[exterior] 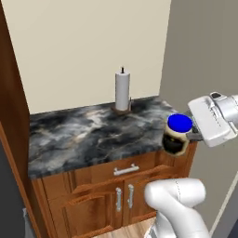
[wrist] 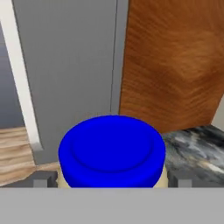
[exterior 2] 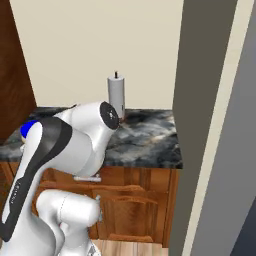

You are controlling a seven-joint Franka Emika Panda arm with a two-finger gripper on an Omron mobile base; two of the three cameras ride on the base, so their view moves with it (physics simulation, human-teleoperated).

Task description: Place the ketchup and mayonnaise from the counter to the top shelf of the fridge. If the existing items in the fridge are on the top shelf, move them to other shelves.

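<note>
The mayonnaise is a cream jar with a blue lid and a dark lower part. It hangs slightly tilted at the right front corner of the marble counter, its base overlapping the counter's front edge. My gripper reaches in level from the right and is shut on the jar. In the hand view the blue lid sits between my two fingertips, which stand wide and hug its sides. The lid peeks out behind my arm in the right base view. The ketchup and the fridge's shelves are out of view.
A paper towel roll stands at the back of the counter by the wall. Wooden cabinet doors and a drawer lie below. A tall grey panel rises at the counter's right end, a tall wooden cabinet at its left end.
</note>
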